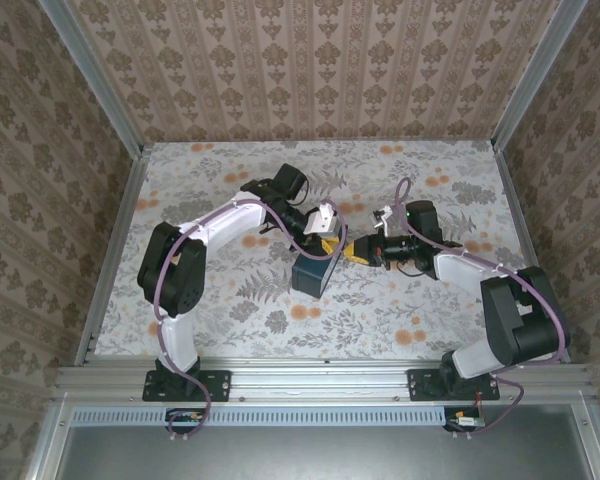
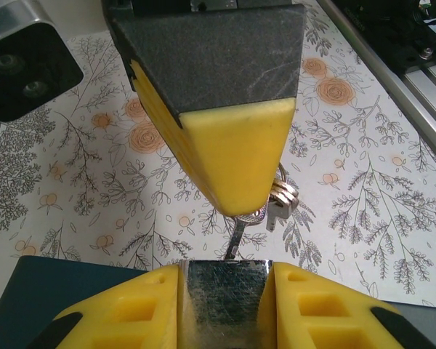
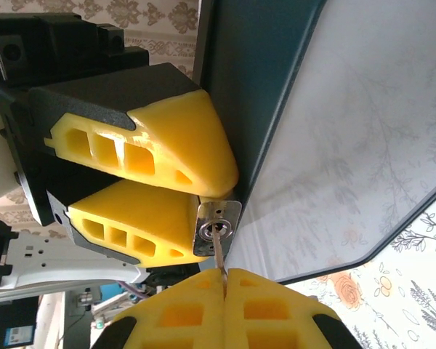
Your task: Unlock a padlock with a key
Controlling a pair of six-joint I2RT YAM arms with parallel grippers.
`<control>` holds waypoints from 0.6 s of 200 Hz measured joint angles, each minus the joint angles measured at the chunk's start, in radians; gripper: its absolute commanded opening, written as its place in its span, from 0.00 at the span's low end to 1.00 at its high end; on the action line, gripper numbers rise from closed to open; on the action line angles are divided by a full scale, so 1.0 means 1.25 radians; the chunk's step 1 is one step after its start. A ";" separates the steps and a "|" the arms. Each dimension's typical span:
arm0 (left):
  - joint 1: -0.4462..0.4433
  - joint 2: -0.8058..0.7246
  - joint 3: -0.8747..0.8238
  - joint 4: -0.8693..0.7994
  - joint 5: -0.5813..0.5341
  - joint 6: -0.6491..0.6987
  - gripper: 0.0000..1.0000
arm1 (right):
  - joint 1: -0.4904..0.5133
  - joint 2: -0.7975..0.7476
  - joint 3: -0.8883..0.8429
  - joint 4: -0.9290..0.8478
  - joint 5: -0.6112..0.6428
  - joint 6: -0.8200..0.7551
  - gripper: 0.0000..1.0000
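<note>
The silver padlock point(image 2: 227, 294) sits clamped between the yellow fingers of my left gripper point(image 2: 227, 309), which is shut on its body. A key point(image 2: 237, 236) runs from the lock's bottom face up into my right gripper point(image 2: 236, 207), which is shut on the key's head. In the right wrist view the key blade point(image 3: 220, 256) is in the keyhole of the padlock point(image 3: 218, 227), just above my right gripper point(image 3: 225, 280). From above, both grippers meet at mid-table, left gripper point(image 1: 328, 240) facing right gripper point(image 1: 365, 250). The shackle is hidden.
A ring with spare keys point(image 2: 283, 196) hangs beside the held key. A dark teal box point(image 1: 313, 272) lies on the floral table point(image 1: 400, 320) right under the two grippers. Patterned walls and metal rails point(image 1: 110, 250) enclose the table.
</note>
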 measured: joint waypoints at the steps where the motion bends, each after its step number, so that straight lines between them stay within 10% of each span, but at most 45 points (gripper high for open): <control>1: 0.000 0.000 0.000 0.000 0.000 0.000 0.21 | -0.001 0.002 0.002 -0.001 -0.002 0.000 0.00; 120: 0.009 -0.012 -0.022 0.021 0.017 0.000 0.19 | -0.007 0.033 0.064 -0.107 -0.036 -0.116 0.00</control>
